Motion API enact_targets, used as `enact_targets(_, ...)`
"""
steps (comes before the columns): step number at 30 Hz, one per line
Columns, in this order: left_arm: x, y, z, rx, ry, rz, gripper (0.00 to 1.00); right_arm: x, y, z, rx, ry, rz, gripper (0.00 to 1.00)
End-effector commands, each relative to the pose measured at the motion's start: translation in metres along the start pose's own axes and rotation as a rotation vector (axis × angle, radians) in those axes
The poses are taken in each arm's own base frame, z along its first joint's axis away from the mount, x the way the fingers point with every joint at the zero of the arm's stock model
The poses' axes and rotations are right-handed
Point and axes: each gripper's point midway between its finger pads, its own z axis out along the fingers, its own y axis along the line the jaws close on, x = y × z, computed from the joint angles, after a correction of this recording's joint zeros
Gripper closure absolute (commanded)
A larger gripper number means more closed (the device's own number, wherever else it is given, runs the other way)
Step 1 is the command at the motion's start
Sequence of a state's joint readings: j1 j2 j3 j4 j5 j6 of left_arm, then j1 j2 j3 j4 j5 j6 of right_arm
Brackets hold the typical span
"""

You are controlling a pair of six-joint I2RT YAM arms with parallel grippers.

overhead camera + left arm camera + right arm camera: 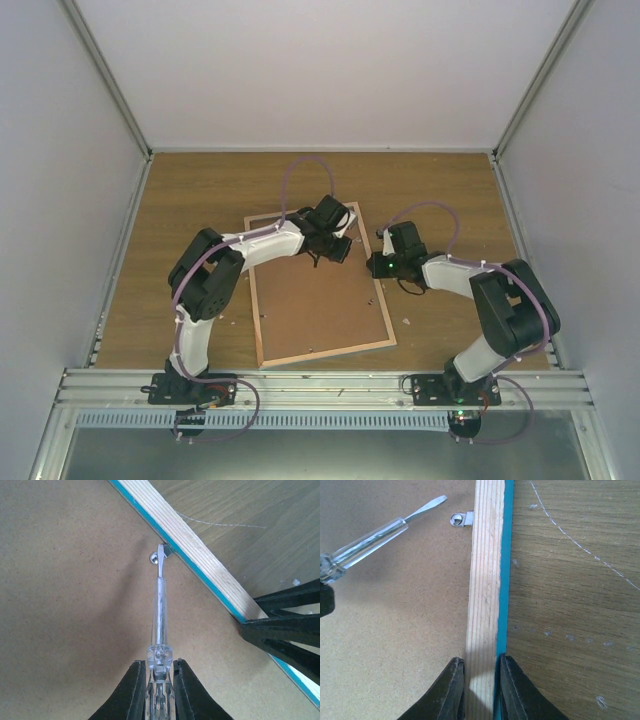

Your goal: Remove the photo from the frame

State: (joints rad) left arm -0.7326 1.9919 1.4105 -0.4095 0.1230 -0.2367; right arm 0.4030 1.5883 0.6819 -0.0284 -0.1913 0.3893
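The frame (320, 310) lies face down on the table, its brown back panel (60, 605) up inside pale wood edging (485, 580) with a turquoise rim. The photo is hidden under the panel. My left gripper (160, 680) is shut on a clear-handled screwdriver (160, 605). The screwdriver's flat tip hovers close to a small metal clip (156, 557) by the right-hand rail, near the frame's far right corner. My right gripper (482, 680) straddles that rail closer to me, one finger on the panel side, the other on the turquoise outer side, both touching the wood.
The wooden table top (570, 605) shows fine scratches right of the frame. Grey walls close off the left, back and right sides (320, 70). A metal rail (320, 385) carrying the arm bases runs along the near edge.
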Motion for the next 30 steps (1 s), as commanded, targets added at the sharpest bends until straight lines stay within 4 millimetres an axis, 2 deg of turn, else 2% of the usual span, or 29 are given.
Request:
enact_targets(1,-0.01,0.004,0.004,-0.004,-0.011,0.019,1.0,0.008,0.007,0.004,-0.046,0.027,-0.052,0.89)
enact_targets(20,-0.003,0.009,0.022,-0.014,0.061,0.038,1.0,0.011,0.011,0.007,-0.067,0.037,-0.057,0.9)
enact_targets(30,0.011,0.008,0.016,-0.031,0.127,0.067,1.0,0.01,0.011,0.005,-0.066,0.033,-0.063,0.9)
